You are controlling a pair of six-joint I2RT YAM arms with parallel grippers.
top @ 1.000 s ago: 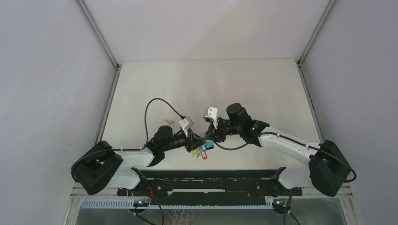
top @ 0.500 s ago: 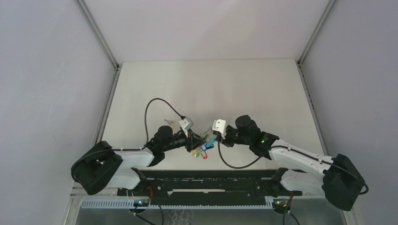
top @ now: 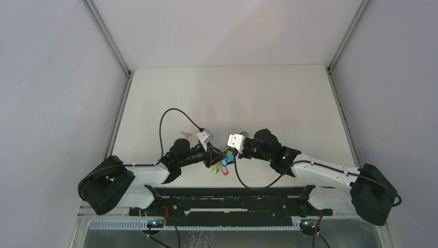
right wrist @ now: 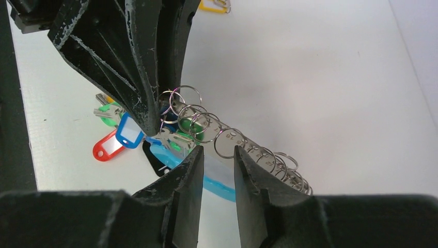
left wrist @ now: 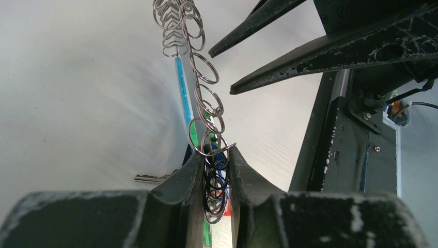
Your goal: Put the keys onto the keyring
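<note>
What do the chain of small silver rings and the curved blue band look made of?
The chain of small silver rings: likely polished steel wire; bright glints. The curved blue band: probably glossy translucent plastic; light seems to pass through.

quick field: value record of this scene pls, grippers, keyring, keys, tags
left gripper: shut on the keyring's chain of metal rings
right gripper: jaws apart, at the ring chain, gripping nothing
keyring: blue band plus silver rings, stretched between the two grippers
red tag: beside the blue tag, near the left gripper's tips
green key: by the tags; whether it is on the ring cannot be told
yellow key: on the table, apart from the keyring
</note>
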